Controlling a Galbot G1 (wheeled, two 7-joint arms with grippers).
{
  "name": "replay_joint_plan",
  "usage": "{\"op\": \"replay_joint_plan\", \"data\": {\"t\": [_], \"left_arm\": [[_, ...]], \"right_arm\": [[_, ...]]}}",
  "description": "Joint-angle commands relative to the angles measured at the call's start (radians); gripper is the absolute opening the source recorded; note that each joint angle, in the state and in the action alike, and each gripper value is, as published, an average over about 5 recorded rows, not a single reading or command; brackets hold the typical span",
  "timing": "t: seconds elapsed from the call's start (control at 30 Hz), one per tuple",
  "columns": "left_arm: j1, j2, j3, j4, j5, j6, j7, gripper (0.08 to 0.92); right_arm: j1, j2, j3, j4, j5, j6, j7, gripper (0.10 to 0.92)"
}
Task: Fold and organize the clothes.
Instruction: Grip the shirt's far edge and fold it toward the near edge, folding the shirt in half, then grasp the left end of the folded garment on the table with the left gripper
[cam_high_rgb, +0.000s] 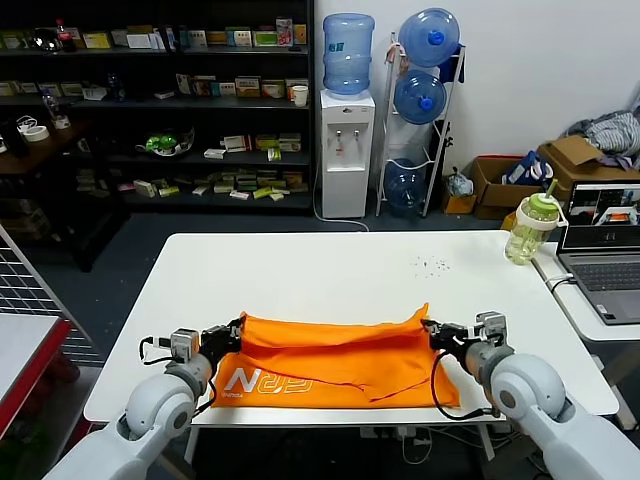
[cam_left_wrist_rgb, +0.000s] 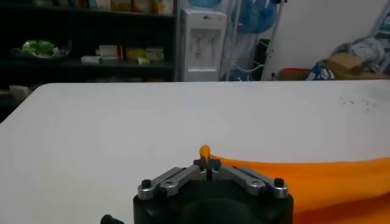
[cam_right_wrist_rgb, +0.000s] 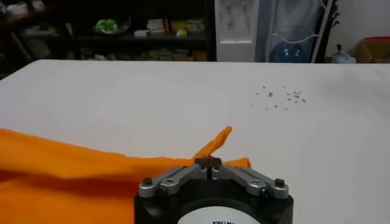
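Note:
The orange T-shirt (cam_high_rgb: 335, 360) lies at the near edge of the white table (cam_high_rgb: 340, 270), its upper layer pulled over towards me, white lettering showing at its near left. My left gripper (cam_high_rgb: 236, 331) is shut on the shirt's left corner; an orange tip (cam_left_wrist_rgb: 205, 150) sticks out past the closed jaws in the left wrist view. My right gripper (cam_high_rgb: 432, 328) is shut on the shirt's right corner, with a fold of cloth (cam_right_wrist_rgb: 214, 143) rising past the jaws in the right wrist view. Both hold the edge just above the table.
A green-lidded bottle (cam_high_rgb: 528, 226) stands at the white table's far right corner, and an open laptop (cam_high_rgb: 605, 245) stands on a side table at the right. Small dark specks (cam_high_rgb: 435, 265) lie on the far right of the table. Shelves, a water dispenser (cam_high_rgb: 346, 150) and boxes stand beyond.

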Motion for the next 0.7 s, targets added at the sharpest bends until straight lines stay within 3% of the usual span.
{"op": "replay_joint_plan", "data": {"t": [0.03, 0.37, 0.7], "left_arm": [[0.065, 0.012, -0.011, -0.061, 0.032, 0.009, -0.032, 0.106], [0.093, 0.009, -0.021, -0.057, 0.065, 0.011, -0.049, 0.359], [0.111, -0.036, -0.029, 0.041, 0.08, 0.004, -0.047, 0.645]], "right_arm": [[-0.146, -0.036, 0.076, 0.112, -0.001, -0.015, -0.021, 0.19], [-0.195, -0.032, 0.128, 0.13, -0.015, -0.009, -0.027, 0.484], [-0.241, -0.009, 0.169, 0.132, -0.033, -0.002, -0.036, 0.75]]}}
